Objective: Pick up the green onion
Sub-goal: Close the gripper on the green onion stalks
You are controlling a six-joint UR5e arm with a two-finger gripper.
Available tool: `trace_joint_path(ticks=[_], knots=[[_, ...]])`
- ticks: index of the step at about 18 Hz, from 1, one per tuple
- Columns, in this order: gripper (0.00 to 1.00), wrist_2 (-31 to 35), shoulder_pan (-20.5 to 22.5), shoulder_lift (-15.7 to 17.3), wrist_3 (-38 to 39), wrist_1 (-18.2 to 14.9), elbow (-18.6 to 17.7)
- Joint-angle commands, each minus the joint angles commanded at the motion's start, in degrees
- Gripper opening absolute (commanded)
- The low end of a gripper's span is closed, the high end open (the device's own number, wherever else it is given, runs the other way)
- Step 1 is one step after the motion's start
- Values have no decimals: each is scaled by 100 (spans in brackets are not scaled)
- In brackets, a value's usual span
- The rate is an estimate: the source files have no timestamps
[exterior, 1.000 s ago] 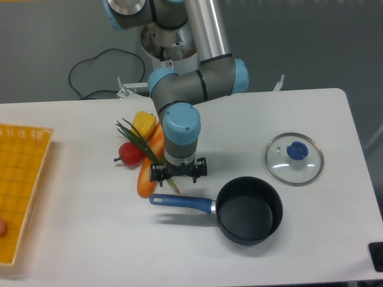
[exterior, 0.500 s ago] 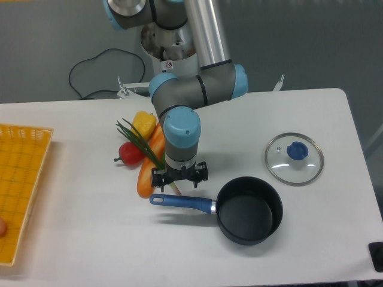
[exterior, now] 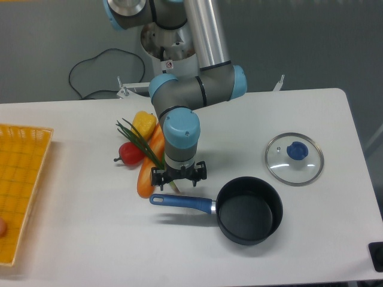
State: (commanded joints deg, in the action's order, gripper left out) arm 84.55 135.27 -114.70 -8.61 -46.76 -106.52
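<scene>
the tool (exterior: 178, 177) sits low over the onion (exterior: 143, 145)'s pale end; i cannot tell its grip. it may snag the carrot (exterior: 149, 170) alongside.

1. The green onion (exterior: 142, 145) has dark green leaves and a pale whitish-green tip.
2. The carrot (exterior: 147, 170) is orange, the pepper (exterior: 143, 124) yellow, the tomato (exterior: 130, 153) red.
3. The saucepan (exterior: 249, 210) is black with a blue handle (exterior: 181, 202).
4. The glass lid (exterior: 294, 158) is clear, silver-rimmed, with a blue knob.
5. The basket (exterior: 20, 186) is yellow-orange with a grid weave.
6. The table (exterior: 90, 239) is white.
7. The arm (exterior: 197, 84) is grey with light blue caps; the gripper (exterior: 178, 175) is black.
</scene>
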Motion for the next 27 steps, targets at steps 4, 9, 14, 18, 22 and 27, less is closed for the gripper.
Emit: trace_joint_path(ticks=[4,9,14,18,22,27], knots=[[100,0,0,0,0,62,-44],[94,0,-9,0,0,62,-53],[88,0,-44,-18,0,62,-44],[85,9,-53,-53,0,71,-44],[82,9,-53,-62,9,71,-44],[74,9,-53,-79,9,71,-44]])
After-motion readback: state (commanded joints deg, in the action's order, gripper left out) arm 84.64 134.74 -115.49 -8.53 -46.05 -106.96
